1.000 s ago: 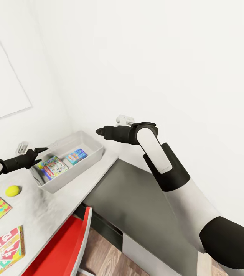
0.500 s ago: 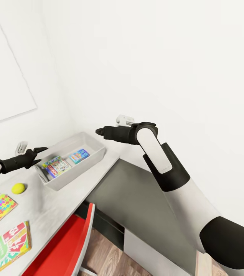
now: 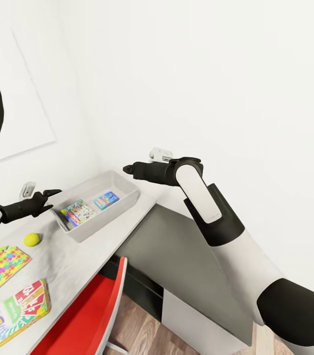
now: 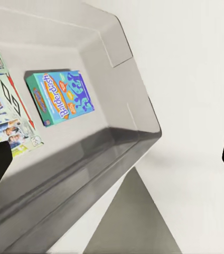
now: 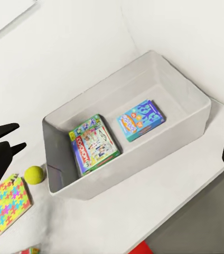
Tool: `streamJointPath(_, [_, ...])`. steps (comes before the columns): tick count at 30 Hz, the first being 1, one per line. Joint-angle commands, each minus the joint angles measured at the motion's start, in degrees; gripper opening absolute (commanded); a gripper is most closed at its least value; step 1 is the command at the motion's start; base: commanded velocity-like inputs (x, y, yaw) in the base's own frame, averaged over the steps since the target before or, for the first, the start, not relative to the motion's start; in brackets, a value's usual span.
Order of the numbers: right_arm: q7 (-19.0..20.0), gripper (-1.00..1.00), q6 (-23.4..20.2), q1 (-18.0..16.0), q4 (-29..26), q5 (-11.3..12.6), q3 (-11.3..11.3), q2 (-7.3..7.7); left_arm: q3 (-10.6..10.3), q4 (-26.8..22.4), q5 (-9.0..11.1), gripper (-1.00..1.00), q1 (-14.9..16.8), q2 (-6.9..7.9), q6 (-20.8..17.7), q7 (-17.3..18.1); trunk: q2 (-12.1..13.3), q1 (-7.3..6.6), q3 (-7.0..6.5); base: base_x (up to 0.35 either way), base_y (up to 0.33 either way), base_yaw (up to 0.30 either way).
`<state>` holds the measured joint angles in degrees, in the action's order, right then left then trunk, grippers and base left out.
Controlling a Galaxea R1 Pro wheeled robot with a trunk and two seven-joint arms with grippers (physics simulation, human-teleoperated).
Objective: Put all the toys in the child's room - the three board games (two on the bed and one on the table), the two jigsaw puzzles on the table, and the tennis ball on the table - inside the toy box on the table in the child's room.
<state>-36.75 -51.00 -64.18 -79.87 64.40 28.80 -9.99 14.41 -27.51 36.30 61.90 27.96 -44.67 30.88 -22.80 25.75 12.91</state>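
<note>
Red-and-green SKIP-BO box (image 3: 26,301) lies nearest on the table (image 3: 78,259), then a puzzle mat (image 3: 3,265) and the tennis ball (image 3: 32,239). Beyond, the toy box (image 3: 127,196) holds two board games. Both grippers, left (image 3: 50,199) and right (image 3: 127,169), hover empty with spread fingers.

The bin (image 5: 194,124) looks like smooth grey plastic with a soft sheen on its rim. Both boxes inside, the blue one (image 5: 141,120) and the green-bordered one (image 5: 94,143), have glossy printed card faces. The ball (image 3: 32,239) looks fuzzy and matt. The tabletop (image 3: 85,256) is a pale, faintly mottled matt surface. The chair (image 3: 90,320) is shiny red plastic; the floor (image 3: 142,333) is wood plank.
</note>
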Motion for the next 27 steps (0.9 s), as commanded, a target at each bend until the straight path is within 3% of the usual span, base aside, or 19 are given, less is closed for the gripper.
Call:
streamJointPath(1, [-0.6, 1.0, -0.1, -0.1, 0.0, 0.5, 0.0, -0.01, 0.2, 0.0, -0.1, 1.0, 0.1, -0.01, -0.3, 0.1, -0.1, 0.04, 0.03, -0.028, 0.017, 0.0])
streamJointPath(10, [-0.6, 1.0, -0.1, -0.1, 0.0, 0.5, 0.0, -0.01, 0.2, 0.0, -0.1, 1.0, 0.1, -0.01, -0.3, 0.1, -0.1, 0.04, -0.66, -0.007, 0.004, 0.0])
streamJointPath(27, [-0.7, 1.0, 0.8, -0.2, 0.3, 0.4, 0.2, -0.01, 0.2, 0.0, -0.1, 1.0, 0.1, -0.04, -0.2, 0.1, -0.1, 0.04, -0.78, 0.0, 0.0, 0.002])
